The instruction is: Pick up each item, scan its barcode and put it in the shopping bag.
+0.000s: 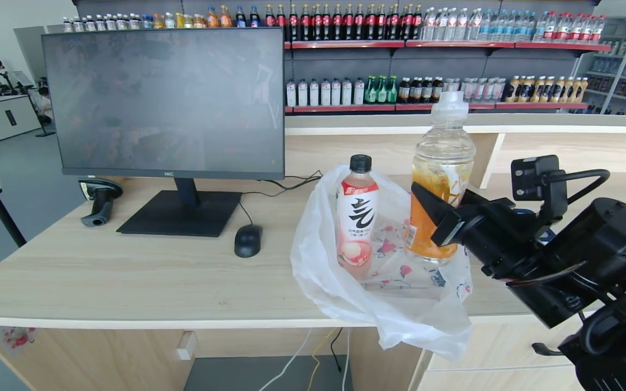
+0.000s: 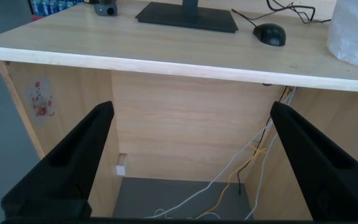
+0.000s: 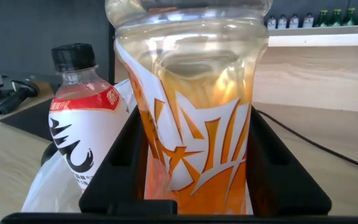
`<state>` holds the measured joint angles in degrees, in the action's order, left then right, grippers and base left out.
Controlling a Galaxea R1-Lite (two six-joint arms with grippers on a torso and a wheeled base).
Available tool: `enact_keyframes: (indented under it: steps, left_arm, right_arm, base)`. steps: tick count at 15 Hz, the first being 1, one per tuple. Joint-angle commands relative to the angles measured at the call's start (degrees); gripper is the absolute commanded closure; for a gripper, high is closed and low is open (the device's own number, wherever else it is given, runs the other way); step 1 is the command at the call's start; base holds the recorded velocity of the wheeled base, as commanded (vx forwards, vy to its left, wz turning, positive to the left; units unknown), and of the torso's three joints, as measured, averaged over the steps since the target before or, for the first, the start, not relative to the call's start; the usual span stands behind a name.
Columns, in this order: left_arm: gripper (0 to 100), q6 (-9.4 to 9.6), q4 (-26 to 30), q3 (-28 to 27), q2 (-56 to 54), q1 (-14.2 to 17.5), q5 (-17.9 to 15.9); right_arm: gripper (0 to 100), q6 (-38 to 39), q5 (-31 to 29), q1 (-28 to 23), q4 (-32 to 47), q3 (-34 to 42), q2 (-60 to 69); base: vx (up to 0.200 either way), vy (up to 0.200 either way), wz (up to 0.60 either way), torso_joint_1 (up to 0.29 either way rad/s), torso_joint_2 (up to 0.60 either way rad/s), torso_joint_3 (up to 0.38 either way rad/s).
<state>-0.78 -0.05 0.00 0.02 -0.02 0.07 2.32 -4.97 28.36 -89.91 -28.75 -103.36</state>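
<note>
bagging looks like the step in hand: our right claw [image 1: 435, 220] is clamped on the orange drink bottle [image 1: 442, 157], held upright inside the white bag [image 1: 345, 288] at the counter's [image 1: 128, 271] front edge, just beside the pink bottle [image 1: 356, 217]. next, we judge, it should let go without tipping either. our right arm lies over the counter's right end; our left claw [image 2: 191, 155] hangs wide below the front edge.

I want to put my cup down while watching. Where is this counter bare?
The widest bare patch is the front left of the counter, between its front edge, the monitor stand and the mouse. A narrower strip lies between mouse and bag. The right is crowded: the bag, the pink bottle, and the right gripper shut on the orange bottle.
</note>
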Motion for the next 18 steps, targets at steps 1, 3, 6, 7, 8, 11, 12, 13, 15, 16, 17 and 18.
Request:
enact_keyframes:
  steps: [1,3,6,7,8,11,12,13,15,16,17,18]
  left_arm:
    - [0,-0.01,0.0,0.0,0.0,0.0,0.0]
    - [0,-0.01,0.0,0.0,0.0,0.0,0.0]
    - [0,-0.01,0.0,0.0,0.0,0.0,0.0]
    - [0,-0.01,0.0,0.0,0.0,0.0,0.0]
    - [0,-0.01,0.0,0.0,0.0,0.0,0.0]
    - [0,-0.01,0.0,0.0,0.0,0.0,0.0]
    - [0,-0.10,0.0,0.0,0.0,0.0,0.0]
    - [0,-0.10,0.0,0.0,0.0,0.0,0.0]
    - [0,-0.10,0.0,0.0,0.0,0.0,0.0]
    - [0,-0.10,0.0,0.0,0.0,0.0,0.0]
    - [0,-0.01,0.0,0.0,0.0,0.0,0.0]
    - [0,-0.01,0.0,0.0,0.0,0.0,0.0]
  right_arm:
    - [100,0.2,0.0,-0.1,-0.1,-0.9,-2.4]
    - [100,0.2,0.1,0.0,-0.1,-3.7,-4.6]
    - [100,0.2,0.1,0.0,-0.1,-5.2,-6.7]
    - [100,-0.3,0.1,0.0,-0.1,-5.8,-7.0]
    - [100,-0.2,0.1,0.1,-0.1,-6.3,-7.6]
    - [100,-0.2,0.2,0.1,-0.1,-7.7,-9.1]
    - [100,0.1,0.2,0.1,-0.1,-7.6,-9.3]
    - [100,0.1,0.2,0.1,-0.1,-7.7,-9.7]
    - [100,0.1,0.3,0.0,-0.1,-7.9,-10.4]
    - [100,0.1,0.3,-0.1,-0.1,-7.8,-10.5]
    - [100,0.1,0.3,-0.3,-0.1,-7.8,-10.7]
    - [100,0.1,0.3,-0.2,-0.1,-7.9,-11.0]
  base:
    - [0.000,0.000,0.00,0.000,0.00,0.000]
    - [0.000,0.000,0.00,0.000,0.00,0.000]
    - [0.000,0.000,0.00,0.000,0.00,0.000]
    - [0.000,0.000,0.00,0.000,0.00,0.000]
    - [0.000,0.000,0.00,0.000,0.00,0.000]
    - [0.000,0.000,0.00,0.000,0.00,0.000]
    - [0.000,0.000,0.00,0.000,0.00,0.000]
    - [0.000,0.000,0.00,0.000,0.00,0.000]
    - [0.000,0.000,0.00,0.000,0.00,0.000]
    - [0.000,0.000,0.00,0.000,0.00,0.000]
    - [0.000,0.000,0.00,0.000,0.00,0.000]
    - [0.000,0.000,0.00,0.000,0.00,0.000]
